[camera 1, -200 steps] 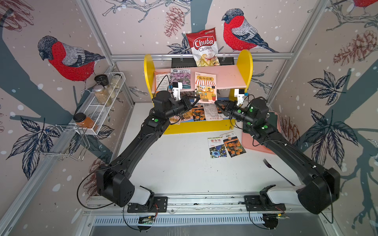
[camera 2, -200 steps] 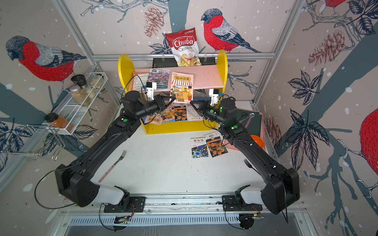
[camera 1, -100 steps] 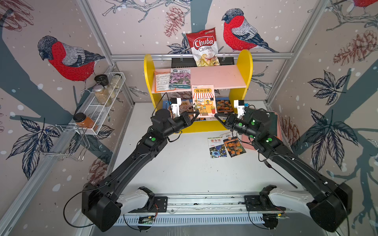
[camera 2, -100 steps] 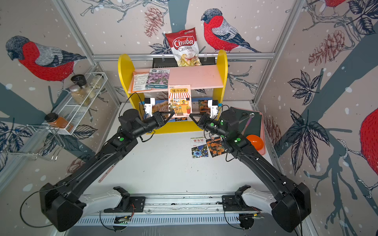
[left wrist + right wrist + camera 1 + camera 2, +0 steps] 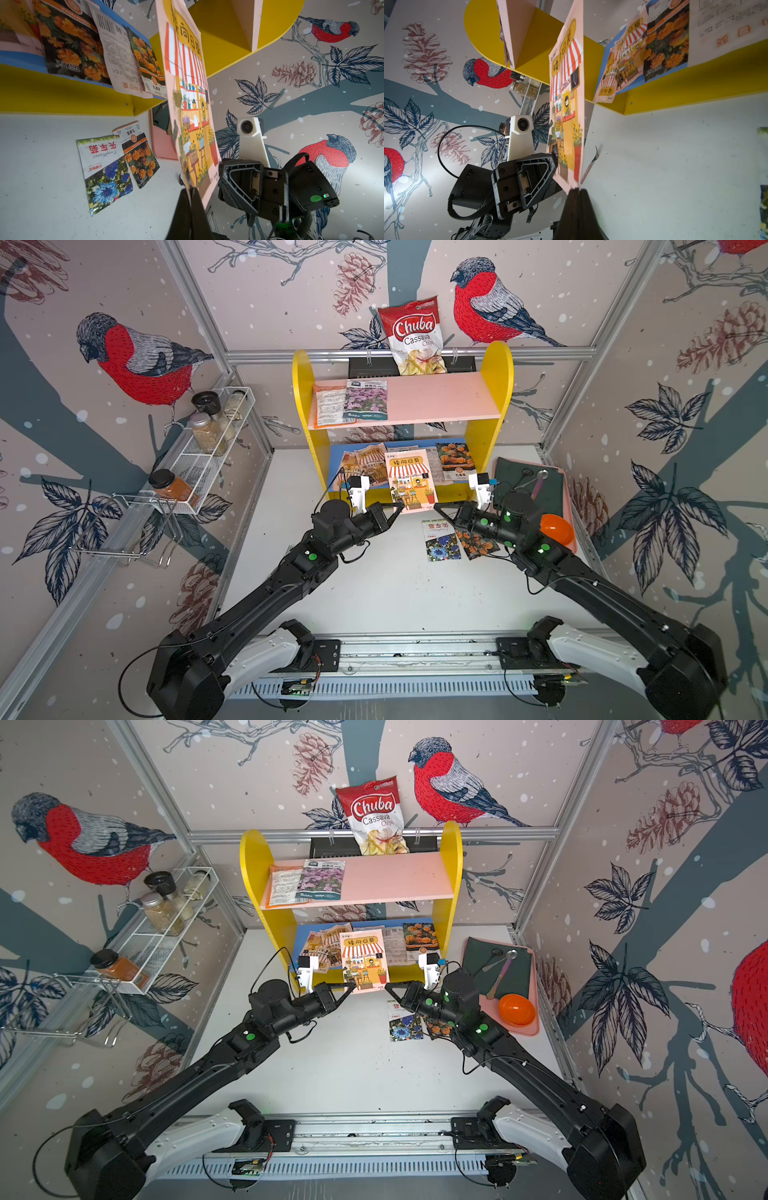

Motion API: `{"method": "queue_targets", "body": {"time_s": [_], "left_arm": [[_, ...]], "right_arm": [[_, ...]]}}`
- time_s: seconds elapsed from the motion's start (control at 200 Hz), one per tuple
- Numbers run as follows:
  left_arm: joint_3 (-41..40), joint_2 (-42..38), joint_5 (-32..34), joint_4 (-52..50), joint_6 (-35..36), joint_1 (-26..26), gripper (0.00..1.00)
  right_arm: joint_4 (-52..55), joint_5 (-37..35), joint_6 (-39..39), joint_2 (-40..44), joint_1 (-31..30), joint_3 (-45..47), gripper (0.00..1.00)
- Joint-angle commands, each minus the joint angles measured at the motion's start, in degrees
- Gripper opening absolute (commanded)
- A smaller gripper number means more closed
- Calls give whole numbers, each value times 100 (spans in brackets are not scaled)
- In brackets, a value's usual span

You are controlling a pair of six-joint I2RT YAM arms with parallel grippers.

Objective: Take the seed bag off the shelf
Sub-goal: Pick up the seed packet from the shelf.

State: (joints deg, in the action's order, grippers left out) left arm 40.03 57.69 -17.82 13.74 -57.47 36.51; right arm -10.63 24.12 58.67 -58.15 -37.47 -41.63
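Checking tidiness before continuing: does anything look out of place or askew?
Paper seed packets on the yellow shelf's blue lower board lie fanned, overlapping, overhanging its front edge. A red-and-white chips bag hangs behind it.

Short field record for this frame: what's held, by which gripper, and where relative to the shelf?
Held item: pink seed bag printed with a striped-awning shop
Left gripper: shut on its lower corner
Right gripper: shut on the other lower corner
Bag position: upright, in the air before the yellow-sided wooden shelf
On shelf: other seed packets on both boards
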Motion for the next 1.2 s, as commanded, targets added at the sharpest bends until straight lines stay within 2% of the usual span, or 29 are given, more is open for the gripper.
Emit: {"method": "queue_targets", "body": {"time_s": [0.0, 0.285, 0.5, 0.575, 1.001, 1.126, 1.196], "left_arm": [[-301, -130, 313, 255, -106, 74, 0], [-1094, -320, 525, 696, -355, 230, 0], [-1078, -249, 490, 850, -376, 229, 0], [-1046, -258, 499, 839, -362, 234, 0], [-1076, -302, 363, 1144, -396, 232, 0], [-1126, -336, 359, 1160, -387, 234, 0], [-1220, -351, 332, 1278, -429, 230, 0]], "right_arm": [[-296, -486, 55, 158, -68, 279, 0], [-252, -689, 64, 434, -216, 885, 0], [-264, -740, 67, 454, -260, 950, 0], [-264, -751, 63, 453, -260, 929, 4], [-140, -716, -56, 445, -261, 717, 43], [189, -746, -288, 491, -257, 518, 63], [529, -758, -564, 485, -252, 288, 79]]}}
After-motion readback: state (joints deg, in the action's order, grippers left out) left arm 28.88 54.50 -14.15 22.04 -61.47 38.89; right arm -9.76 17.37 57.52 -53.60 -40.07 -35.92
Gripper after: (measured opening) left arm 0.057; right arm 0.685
